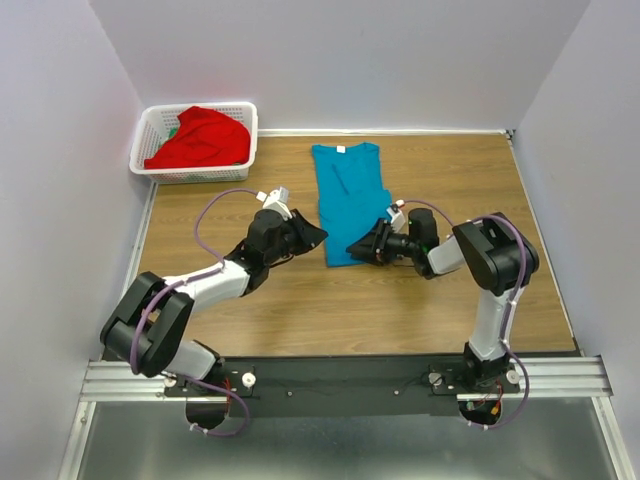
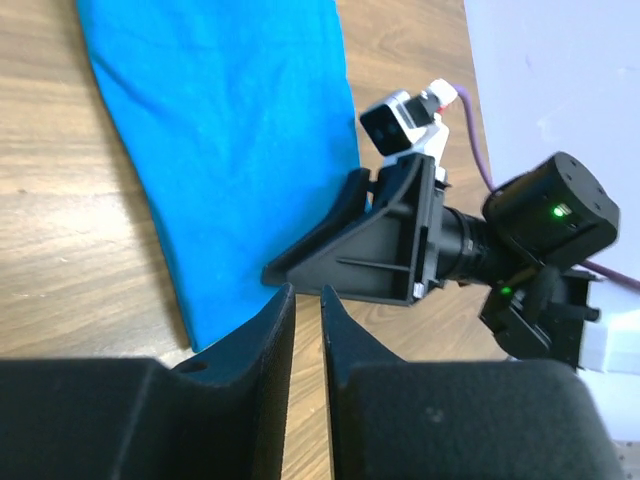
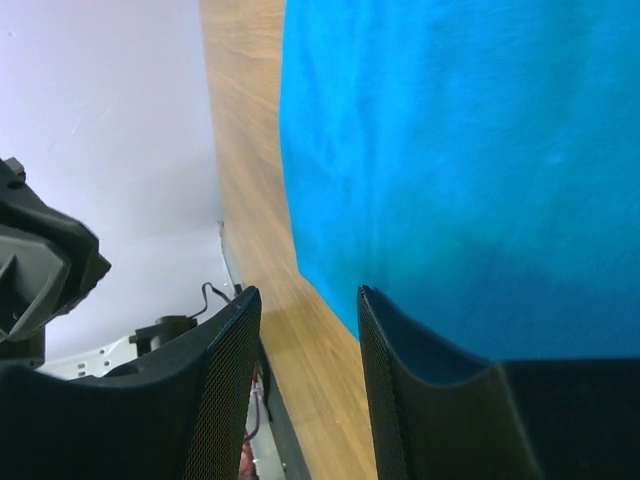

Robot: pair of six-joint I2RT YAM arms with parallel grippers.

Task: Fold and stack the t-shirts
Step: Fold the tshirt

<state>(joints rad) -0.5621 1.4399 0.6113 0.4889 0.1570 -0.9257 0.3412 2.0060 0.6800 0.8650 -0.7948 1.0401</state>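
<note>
The teal-blue t-shirt (image 1: 348, 200) lies on the wooden table as a long narrow strip, collar at the far end. It also shows in the left wrist view (image 2: 230, 130) and the right wrist view (image 3: 460, 150). My left gripper (image 1: 318, 237) (image 2: 307, 290) is raised at the shirt's near left corner, over bare wood, almost shut with only a thin gap and nothing in it. My right gripper (image 1: 355, 248) (image 3: 308, 292) is open at the shirt's near edge, one finger over the cloth and one over wood. The red t-shirt (image 1: 200, 138) lies bunched in the basket.
The white lattice basket (image 1: 190, 174) stands at the far left corner by the wall. White walls close in the table on the left, back and right. My two grippers point at each other, a short way apart, tips near the shirt's near end.
</note>
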